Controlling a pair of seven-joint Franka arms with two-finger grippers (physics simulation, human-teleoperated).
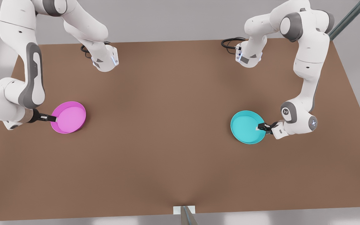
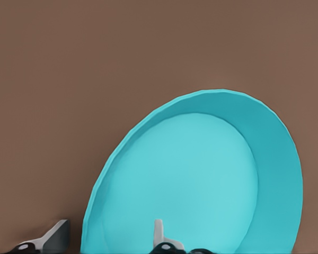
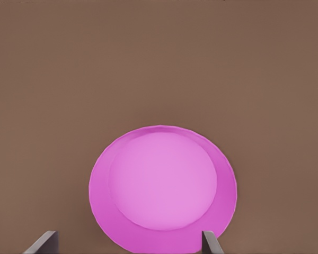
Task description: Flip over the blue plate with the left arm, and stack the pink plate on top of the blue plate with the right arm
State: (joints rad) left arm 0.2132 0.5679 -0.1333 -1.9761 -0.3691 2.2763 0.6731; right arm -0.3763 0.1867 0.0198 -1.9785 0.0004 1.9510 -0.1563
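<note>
The blue plate [image 1: 247, 126] lies on the brown table at the front view's right, hollow side up. My left gripper [image 1: 263, 126] reaches it from the right and is open. One finger [image 2: 158, 233] is inside the blue plate [image 2: 201, 180] and the other [image 2: 57, 235] is just outside its rim, with a small gap showing. The pink plate [image 1: 69, 117] lies hollow side up at the front view's left. My right gripper [image 1: 51, 118] is open at its left edge. Its fingers [image 3: 45, 242] are spread wide on either side of the near rim of the pink plate [image 3: 161, 185].
The brown table [image 1: 173, 125] stretches wide between the two plates. Both arm bases stand at its far edge with black cables [image 1: 230, 42] beside them. A grey post [image 1: 186, 215] meets the near edge at the middle.
</note>
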